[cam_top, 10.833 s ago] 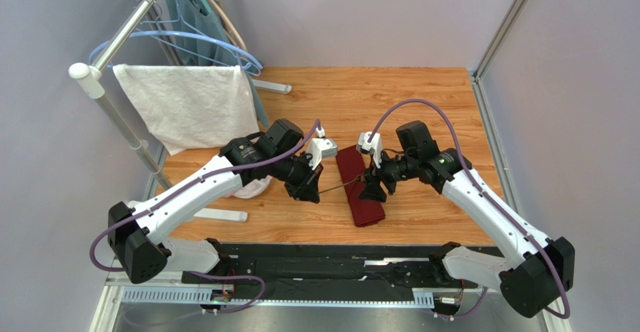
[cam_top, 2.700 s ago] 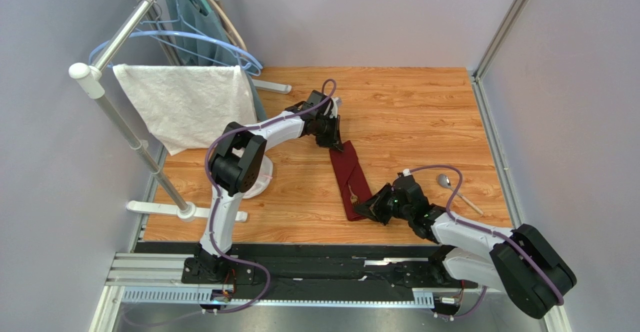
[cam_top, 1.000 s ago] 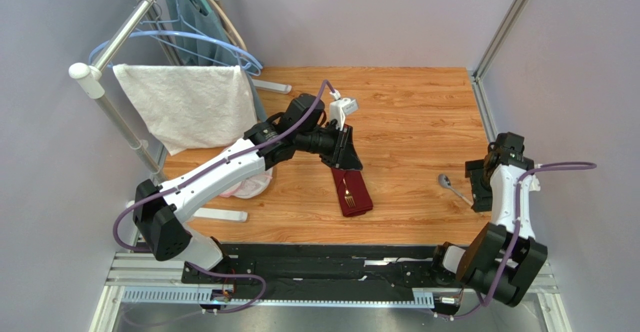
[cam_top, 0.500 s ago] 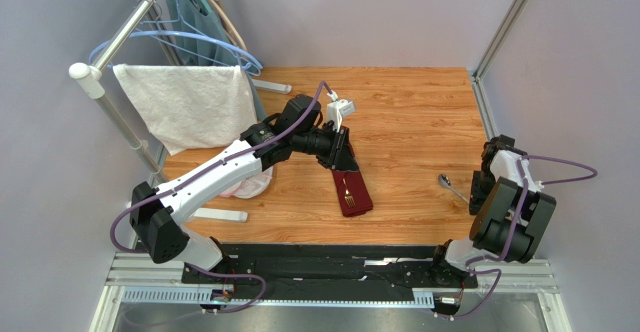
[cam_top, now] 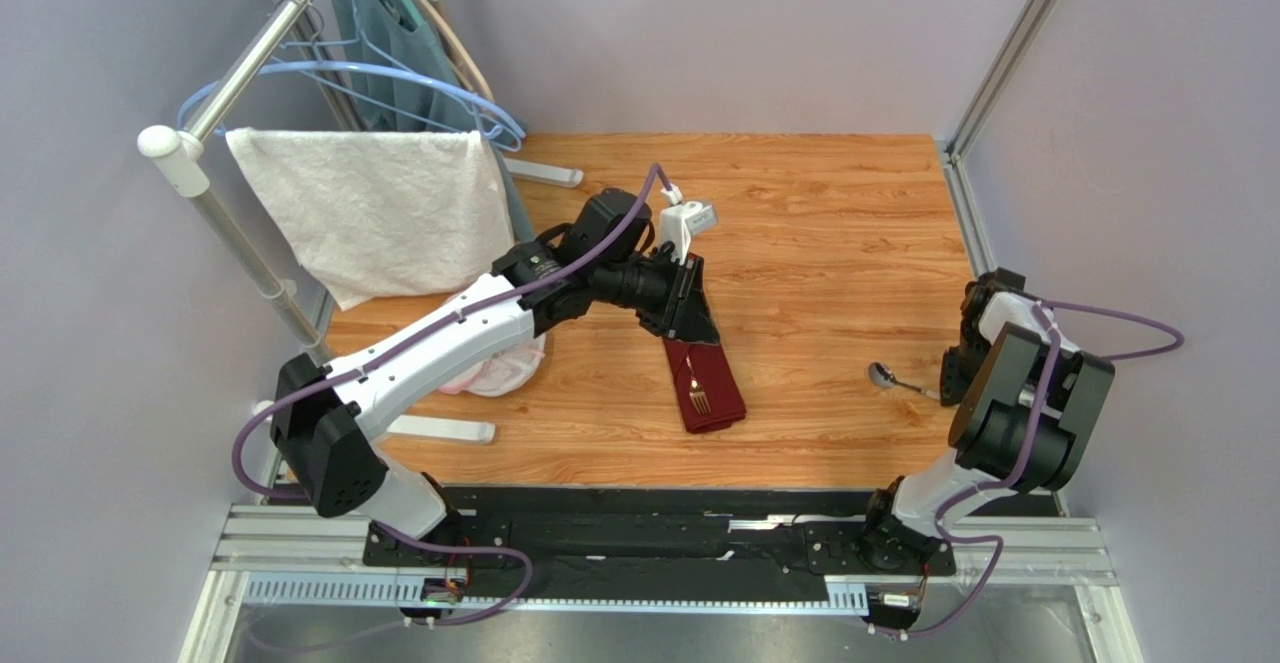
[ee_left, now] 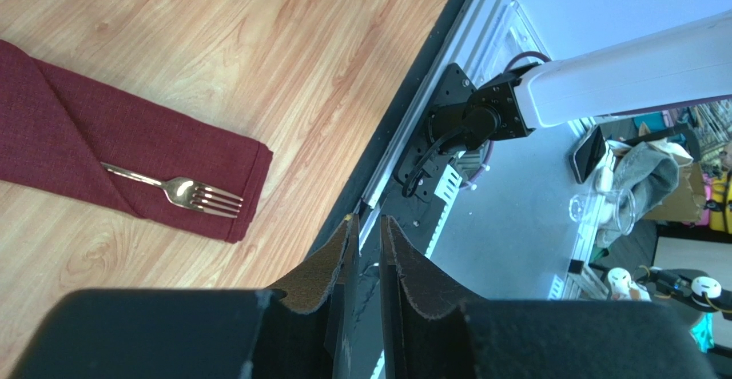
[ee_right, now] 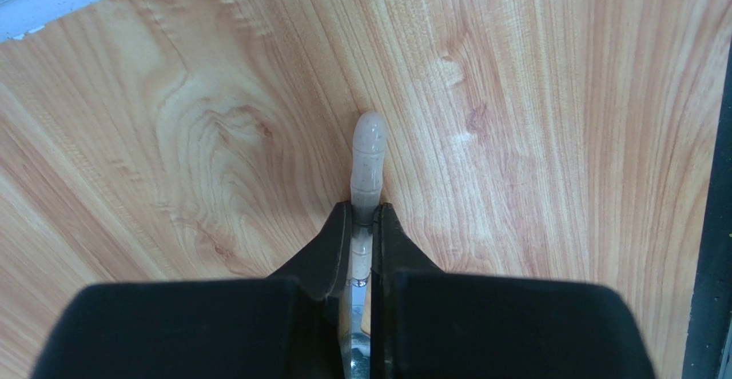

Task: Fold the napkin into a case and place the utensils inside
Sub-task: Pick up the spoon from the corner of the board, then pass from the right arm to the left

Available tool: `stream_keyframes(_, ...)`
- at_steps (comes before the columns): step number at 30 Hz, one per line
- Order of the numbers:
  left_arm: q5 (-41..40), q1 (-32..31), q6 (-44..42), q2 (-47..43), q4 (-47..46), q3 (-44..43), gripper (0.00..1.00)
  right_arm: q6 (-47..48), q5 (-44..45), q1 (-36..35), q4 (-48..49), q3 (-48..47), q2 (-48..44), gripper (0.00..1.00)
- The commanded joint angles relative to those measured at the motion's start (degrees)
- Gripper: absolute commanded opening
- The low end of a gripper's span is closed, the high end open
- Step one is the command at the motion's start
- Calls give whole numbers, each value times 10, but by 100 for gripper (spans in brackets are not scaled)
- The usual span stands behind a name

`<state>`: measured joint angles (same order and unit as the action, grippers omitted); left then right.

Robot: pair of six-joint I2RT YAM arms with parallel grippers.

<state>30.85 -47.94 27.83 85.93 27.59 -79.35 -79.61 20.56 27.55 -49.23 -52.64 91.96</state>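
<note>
The maroon napkin [cam_top: 706, 381] lies folded as a narrow case [ee_left: 129, 147] on the wooden table, its far end under my left gripper. The fork [cam_top: 697, 390] rests on it, tines [ee_left: 206, 197] toward the near end and handle tucked under a diagonal fold. My left gripper [ee_left: 365, 218] hovers above the case's far end [cam_top: 691, 315], jaws a narrow gap apart with nothing between them. At the table's right edge my right gripper [ee_right: 362, 212] is shut on the spoon's pale handle [ee_right: 369, 158]. The spoon's bowl [cam_top: 884, 377] pokes out to the left of that gripper [cam_top: 953, 381].
A white towel [cam_top: 383, 210] hangs on a rack [cam_top: 226, 93] at the back left, with blue hangers [cam_top: 451, 93] behind it. The rack's white foot [cam_top: 439, 428] lies near the front left. The grey wall [cam_top: 1142, 243] stands close behind the right arm.
My right gripper has gone from half open to shut on the spoon's handle, and the spoon has shifted slightly left. The left arm has moved sideways and risen a little.
</note>
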Motion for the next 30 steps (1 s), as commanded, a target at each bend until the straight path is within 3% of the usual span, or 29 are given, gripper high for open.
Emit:
stream_keyframes(1, 7, 0, 0, -1, -8, -31, 23, 24, -27, -11, 57, 17, 9, 0)
stream_keyframes(3, 4, 0, 0, 0, -8, -38, 23, 42, -28, -42, 93, 36, -18, 0)
stream_keyframes(7, 22, 2, -2, 25, -4, -55, 29, 170, -2, -139, 152, 35, -70, 0)
stream_keyframes(8, 37, 2, -4, 32, -5, -59, 31, 243, -10, -178, 172, 33, -75, 0)
stream_keyframes(9, 40, 2, -4, 39, -4, -61, 42, 268, -32, -194, 174, 10, -77, 0)
stream_keyframes(15, 76, 21, 38, 77, -43, -32, 43, 504, -90, -350, 216, -27, -128, 0)
stream_keyframes(20, 86, 47, 62, 93, -90, 1, 46, 532, -181, -398, 201, -32, -218, 0)
stream_keyframes(24, 102, 48, 74, 143, -103, -15, 47, 516, -191, -448, 189, -54, -256, 0)
stream_keyframes(28, 140, 47, 142, 165, -211, -1, 47, 503, -177, -495, 164, -88, -253, 0)
stream_keyframes(30, 145, 47, 144, 177, -210, -13, 47, 503, -183, -518, 160, -99, -250, 0)
